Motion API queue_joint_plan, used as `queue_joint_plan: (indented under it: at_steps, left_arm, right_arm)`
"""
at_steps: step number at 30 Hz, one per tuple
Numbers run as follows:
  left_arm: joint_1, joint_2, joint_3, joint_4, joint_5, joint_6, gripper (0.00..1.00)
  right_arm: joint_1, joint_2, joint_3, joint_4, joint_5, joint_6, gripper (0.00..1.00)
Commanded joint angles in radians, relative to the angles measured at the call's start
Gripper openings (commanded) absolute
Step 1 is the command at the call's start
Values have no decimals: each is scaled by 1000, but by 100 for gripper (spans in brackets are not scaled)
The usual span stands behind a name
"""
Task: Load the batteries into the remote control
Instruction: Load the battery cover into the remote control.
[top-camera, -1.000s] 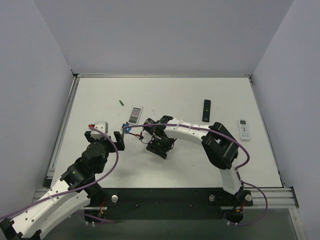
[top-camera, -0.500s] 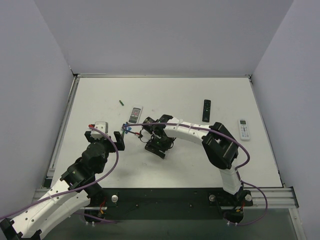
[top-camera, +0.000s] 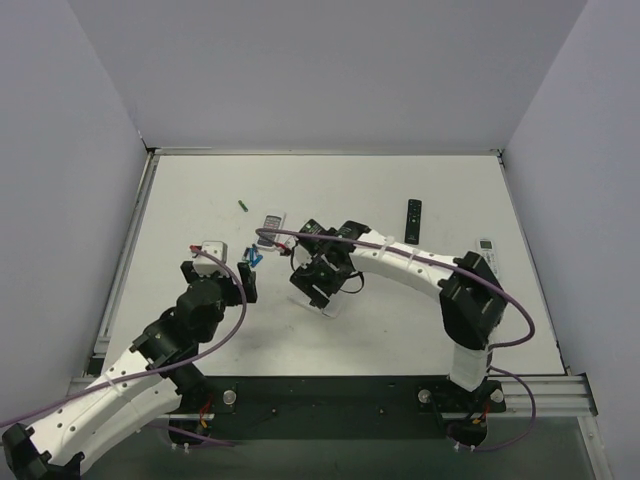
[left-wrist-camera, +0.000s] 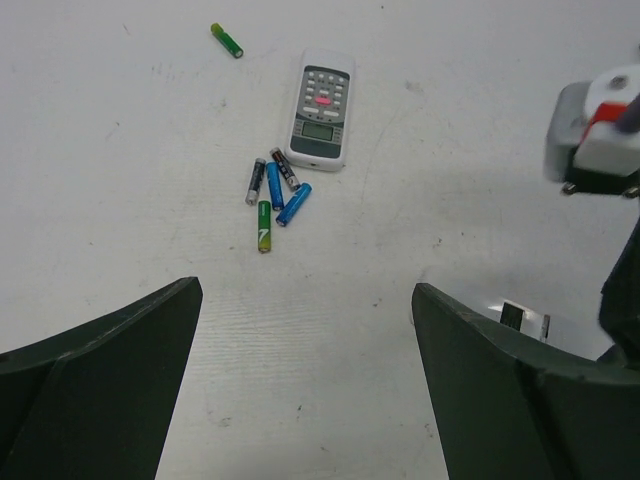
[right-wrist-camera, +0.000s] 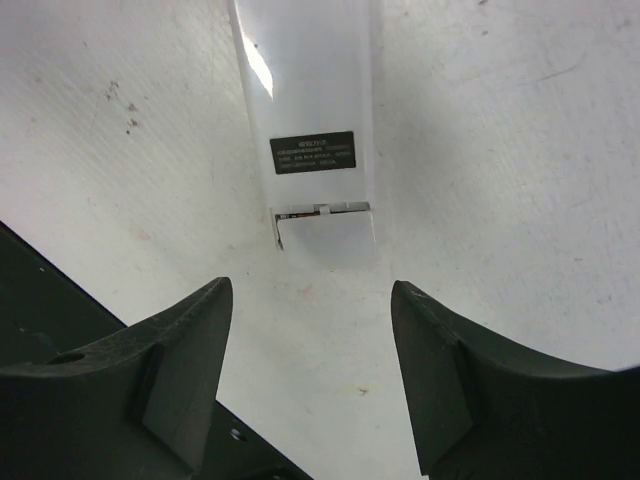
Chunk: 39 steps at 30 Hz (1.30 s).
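White remote control (right-wrist-camera: 312, 120) lies back-up, label showing, just beyond the right gripper (right-wrist-camera: 308, 292), fingers parted and empty. Left gripper (left-wrist-camera: 305, 290) gapes wide, empty; batteries (left-wrist-camera: 272, 198) lie ahead of its fingers.

Bright, even overhead light floods the white bench (top-camera: 200, 190), shadows soft; the right wrist view shows a glare streak at 11 o'clock on the remote control (right-wrist-camera: 320, 100).
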Motion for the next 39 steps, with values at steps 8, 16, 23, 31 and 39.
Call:
queue_joint_plan:
  at_steps: [8, 16, 23, 31, 39]
  left_arm:
    - [3, 299, 88, 18, 226, -169, 97]
    - [23, 634, 209, 34, 390, -129, 97]
    - [66, 811, 327, 42, 547, -68, 97]
    - [96, 854, 344, 27, 628, -31, 97]
    - [113, 888, 332, 40, 679, -17, 97]
  right_arm:
    - [-191, -336, -420, 299, -93, 293, 45]
    - [-208, -444, -604, 481, -77, 477, 44]
    - [-210, -478, -701, 629, -52, 762, 45]
    - [-202, -395, -716, 716, -52, 962, 45]
    - [-162, -354, -715, 683, 34, 1055, 45]
